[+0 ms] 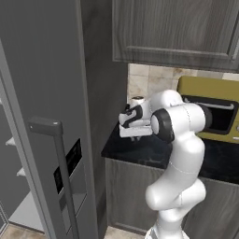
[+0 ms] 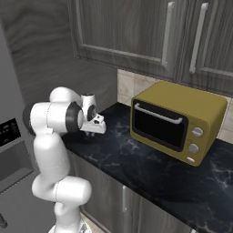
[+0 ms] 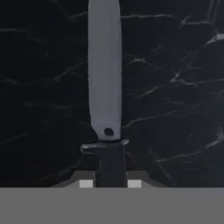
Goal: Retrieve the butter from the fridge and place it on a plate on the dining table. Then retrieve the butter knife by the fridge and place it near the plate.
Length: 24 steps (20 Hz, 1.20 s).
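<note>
On the black counter (image 3: 175, 65) by the fridge (image 1: 42, 93): butter knife (image 3: 104, 70) lies flat.
My gripper (image 3: 110, 181): clamped on its dark handle.
Handling: light, stiff, thin; may slip or pivot.

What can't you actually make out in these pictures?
- Hand view: the butter knife has its blade tip cut off by the top edge, and the handle's end is hidden between the gripper fingertips.
- Left base view: the fridge shelves are mostly behind its door.
</note>
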Available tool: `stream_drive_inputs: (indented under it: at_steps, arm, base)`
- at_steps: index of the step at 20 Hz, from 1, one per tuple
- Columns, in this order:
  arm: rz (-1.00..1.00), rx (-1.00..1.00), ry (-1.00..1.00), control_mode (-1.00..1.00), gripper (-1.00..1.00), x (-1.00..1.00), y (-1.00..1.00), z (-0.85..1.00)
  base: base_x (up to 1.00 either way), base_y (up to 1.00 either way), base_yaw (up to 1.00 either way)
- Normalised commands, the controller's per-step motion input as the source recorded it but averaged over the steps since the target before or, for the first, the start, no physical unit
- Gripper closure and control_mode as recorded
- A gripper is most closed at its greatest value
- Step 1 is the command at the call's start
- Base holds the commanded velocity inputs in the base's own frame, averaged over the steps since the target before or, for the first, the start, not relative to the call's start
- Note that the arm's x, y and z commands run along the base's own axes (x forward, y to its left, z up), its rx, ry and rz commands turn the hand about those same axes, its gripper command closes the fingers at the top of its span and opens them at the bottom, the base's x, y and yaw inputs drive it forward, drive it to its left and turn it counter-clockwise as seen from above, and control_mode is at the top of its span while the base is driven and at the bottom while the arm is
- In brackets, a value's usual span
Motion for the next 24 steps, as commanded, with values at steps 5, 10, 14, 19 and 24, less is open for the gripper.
stream_drive_inputs:
  at_steps: [5,10,14,19,24]
  arm:
    - [0.0,0.06,0.0,-1.0,1.0,-0.53,-0.04,0.67]
    - [0.0,0.0,0.0,-1.0,1.0,-0.78,0.0,0.77]
    - [0.0,0.0,-0.03,-1.0,1.0,-0.99,0.0,0.56]
    - [0.0,0.0,-0.08,-1.0,1.0,-1.0,-0.04,0.66]
    - [-0.01,0.0,-0.13,-1.0,1.0,-0.8,0.0,0.59]
  base:
    - [0.0,0.0,0.0]
    - [0.0,0.0,0.0]
    - [0.0,0.0,0.0]
    - [0.0,0.0,0.0]
    - [0.0,0.0,0.0]
